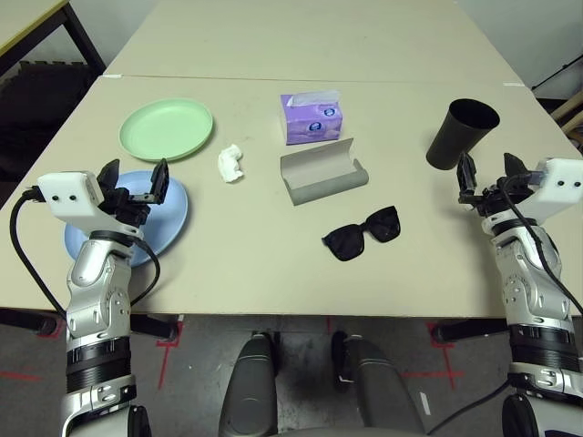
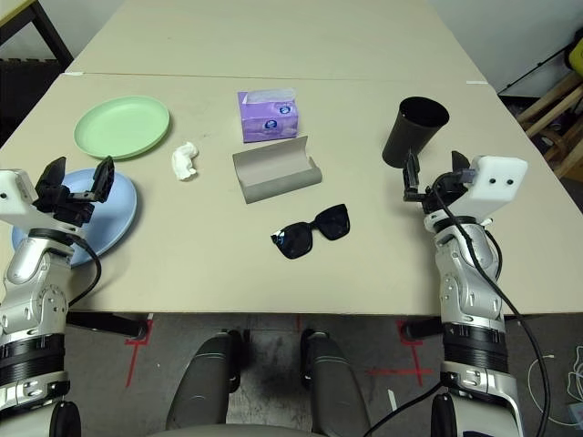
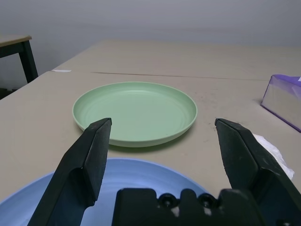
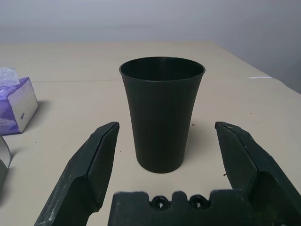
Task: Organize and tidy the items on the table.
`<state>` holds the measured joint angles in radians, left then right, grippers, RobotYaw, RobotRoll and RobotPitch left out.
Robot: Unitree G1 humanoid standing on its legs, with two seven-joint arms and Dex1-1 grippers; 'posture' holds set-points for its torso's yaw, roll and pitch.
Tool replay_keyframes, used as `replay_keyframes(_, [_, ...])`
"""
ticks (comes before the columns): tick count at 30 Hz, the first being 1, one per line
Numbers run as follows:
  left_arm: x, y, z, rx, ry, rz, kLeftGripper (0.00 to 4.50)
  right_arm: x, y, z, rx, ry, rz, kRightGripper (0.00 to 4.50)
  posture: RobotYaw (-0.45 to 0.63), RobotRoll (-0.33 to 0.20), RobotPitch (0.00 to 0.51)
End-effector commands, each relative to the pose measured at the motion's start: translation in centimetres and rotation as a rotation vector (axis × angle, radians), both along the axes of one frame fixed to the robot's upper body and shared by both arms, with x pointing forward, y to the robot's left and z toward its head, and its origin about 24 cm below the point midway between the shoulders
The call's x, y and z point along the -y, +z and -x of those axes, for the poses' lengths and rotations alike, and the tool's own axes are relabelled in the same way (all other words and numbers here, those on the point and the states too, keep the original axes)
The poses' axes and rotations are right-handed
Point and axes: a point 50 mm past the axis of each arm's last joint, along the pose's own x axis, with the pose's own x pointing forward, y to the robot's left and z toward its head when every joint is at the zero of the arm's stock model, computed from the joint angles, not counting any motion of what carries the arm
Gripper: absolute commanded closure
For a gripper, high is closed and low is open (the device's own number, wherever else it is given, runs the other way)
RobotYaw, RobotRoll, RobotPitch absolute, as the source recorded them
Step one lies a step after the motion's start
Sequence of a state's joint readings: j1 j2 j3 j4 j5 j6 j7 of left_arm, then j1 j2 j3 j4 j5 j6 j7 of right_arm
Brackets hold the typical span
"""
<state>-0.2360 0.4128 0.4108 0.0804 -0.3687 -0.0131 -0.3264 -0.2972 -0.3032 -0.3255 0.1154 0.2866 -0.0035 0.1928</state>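
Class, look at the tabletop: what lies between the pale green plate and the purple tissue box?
A crumpled white tissue lies between the pale green plate and the purple tissue box, slightly nearer the robot, seen in the left eye view.

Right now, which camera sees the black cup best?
The right wrist view: the black cup stands upright, close and whole, beyond the open right gripper. Both eye views show it smaller, from above, at the table's right side.

Bare table (image 1: 228, 259) along near edge, open passage between both arms. Centre crowded: glasses case (image 1: 322, 172) just beside tissue box (image 1: 311, 117), sunglasses (image 1: 363, 233) near. Black cup (image 4: 161, 113) upright ahead of right gripper (image 4: 163, 143), apparently not touching.
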Motion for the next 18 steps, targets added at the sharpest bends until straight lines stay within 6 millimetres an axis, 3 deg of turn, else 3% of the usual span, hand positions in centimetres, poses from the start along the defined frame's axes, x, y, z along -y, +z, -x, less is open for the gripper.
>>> replay_keyframes(1, [0.19,-0.3,0.08,-0.013,-0.01,0.006,0.0,0.04,-0.15,0.11,-0.012,-0.004,0.002,0.01,0.13,0.0,0.159])
replay_keyframes(18, [0.2,-0.28,-0.17,-0.026,-0.015,0.003,0.0,-0.26,-0.25,-0.17,-0.021,0.048,0.032,0.01,0.12,0.0,0.155])
